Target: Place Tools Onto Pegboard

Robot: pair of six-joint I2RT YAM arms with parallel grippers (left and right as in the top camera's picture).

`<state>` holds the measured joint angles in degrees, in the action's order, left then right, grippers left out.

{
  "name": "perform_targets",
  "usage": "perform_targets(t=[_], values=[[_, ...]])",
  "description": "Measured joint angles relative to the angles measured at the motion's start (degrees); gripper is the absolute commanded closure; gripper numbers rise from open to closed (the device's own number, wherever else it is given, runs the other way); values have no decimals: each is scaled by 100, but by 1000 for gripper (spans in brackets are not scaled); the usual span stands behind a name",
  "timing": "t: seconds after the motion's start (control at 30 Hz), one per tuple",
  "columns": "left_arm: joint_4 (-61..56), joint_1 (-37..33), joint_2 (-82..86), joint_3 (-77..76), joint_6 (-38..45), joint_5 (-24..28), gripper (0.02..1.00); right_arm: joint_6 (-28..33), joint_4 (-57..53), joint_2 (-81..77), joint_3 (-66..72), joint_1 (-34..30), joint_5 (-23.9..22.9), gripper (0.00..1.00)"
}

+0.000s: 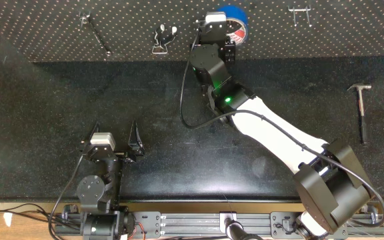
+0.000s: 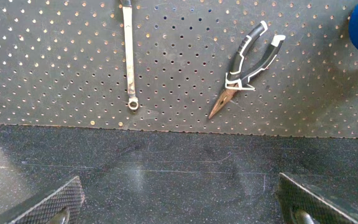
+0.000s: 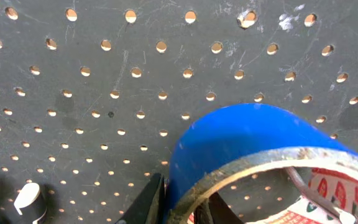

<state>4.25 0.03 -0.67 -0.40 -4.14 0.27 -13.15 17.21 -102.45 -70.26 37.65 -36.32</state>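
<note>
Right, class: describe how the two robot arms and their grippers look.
The right arm has a white middle link between black joints, a green light and a looping black cable. The left arm is black with a silver wrist block; the left gripper has two pointed black fingers with a woven pattern.

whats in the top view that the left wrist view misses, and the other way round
Top view adds: the hammer lying on the black table, a hook on the pegboard, and the right arm, its hand holding the blue tape roll at the board.
Left wrist view adds: the pliers' pointed nose aimed down and the wrench's ring end.
Shared: wrench, pliers, tape roll, pegboard, table, the open left hand.
</note>
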Motion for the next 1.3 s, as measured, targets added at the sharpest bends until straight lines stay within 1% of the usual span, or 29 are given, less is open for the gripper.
perform_targets(t=[0.03, 0.07, 0.13, 0.2, 0.23, 0.33, 0.4, 0.5, 0.6, 0.63, 0.7, 0.8, 0.83, 0.9, 0.93, 0.97, 1.0, 1.03, 1.07, 1.1, 1.13, 1.2, 1.3], values=[[0, 0, 0, 0, -2, 0, 23, 11, 2, 0, 0, 0, -2, 579], [0, 0, 0, 0, -2, 0, 23, 26, 0, 0, 0, -4, 0, 454], [0, 0, 0, -2, -2, 2, 23, 24, 24, -2, 0, -4, 0, 323], [0, 0, 0, -2, -2, 2, 23, 24, 37, -2, 0, -4, 0, 91], [0, 0, 0, -2, 0, 0, 23, 24, 33, -2, 0, -4, 4, 60], [0, 0, 0, -2, -2, 2, 23, 42, -92, 0, -4, -4, 72, 53], [0, 0, 0, 0, -2, 0, 25, 42, -527, 35, -15, -4, 203, 47], [0, 0, 2, 0, -2, 0, 25, 39, -1497, 411, -44, -4, 507, 47], [0, 0, 0, -2, -2, 0, 23, 42, -2455, 1128, -52, -4, 741, 42], [2, 0, 0, -2, -2, 0, 23, 39, -2909, 1338, -83, -4, 802, 45], [0, 0, 0, 0, -2, 0, 23, 39, -4155, 1759, -103, -4, 1005, 42], [0, 0, 0, -2, -2, 0, 23, 37, -5174, 2203, -92, -131, 1163, 42], [0, 0, 0, -2, -2, 2, 23, 37, -5480, 2446, -94, -354, 1268, 42], [2, 0, 0, -2, -2, 0, 23, 42, -6043, 2791, -98, -994, 1639, 42], [0, 0, 0, 0, -2, 4, 25, 42, -6387, 2959, -101, -1569, 1952, 40], [2, 0, 0, -2, -2, 2, 23, 142, -6684, 3049, -101, -2317, 2326, 40], [0, 0, 0, 0, -2, 2, 23, 352, -6859, 3047, -101, -2817, 2741, 40], [0, 0, 0, 0, -2, 2, 23, 717, -7044, 3032, -96, -3499, 3241, 40], [0, 0, 0, 0, -2, 2, 23, 1005, -7171, 3008, -96, -3936, 3576, 40], [0, 0, 0, 0, 0, 2, 23, 1224, -7296, 2981, -96, -4310, 3803, 40], [0, 0, 0, 0, 0, 2, 23, 1628, -7558, 2872, -96, -4927, 4048, 40], [0, 0, 0, 0, 0, 2, 23, 2240, -7801, 2568, -101, -5604, 4306, 40], [0, 0, 0, -2, -2, 0, 23, 2892, -7991, 1779, -101, -6430, 4415, 38]])
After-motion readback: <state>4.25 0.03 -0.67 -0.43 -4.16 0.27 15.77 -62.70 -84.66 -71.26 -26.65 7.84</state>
